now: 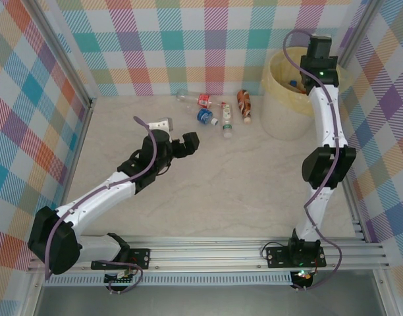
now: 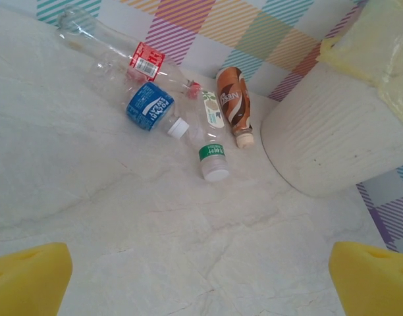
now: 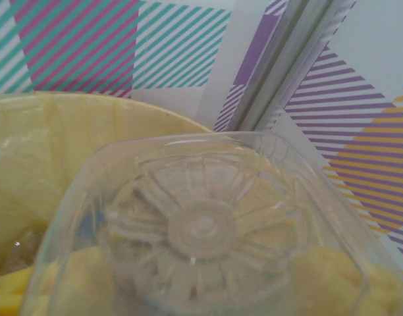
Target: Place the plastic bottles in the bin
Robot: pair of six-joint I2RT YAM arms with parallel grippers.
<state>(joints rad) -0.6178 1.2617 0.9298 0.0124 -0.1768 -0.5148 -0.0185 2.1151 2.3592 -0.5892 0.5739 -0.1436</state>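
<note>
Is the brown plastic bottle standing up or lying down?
Lying down. The brown plastic bottle rests on its side on the pale marbled table, cap pointing away from the checked wall.

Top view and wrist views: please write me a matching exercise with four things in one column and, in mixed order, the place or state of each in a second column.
Column 1
1. brown bottle
2. red-label bottle
3. clear bottle seen from its base
4. left gripper

Column 2
a. wide open, above the table
b. lying on the table, farthest from the bin
c. up in the air, over the bin's mouth
d. lying on the table, nearest the bin

Pairs: 1-d; 2-b; 3-c; 4-a
</note>
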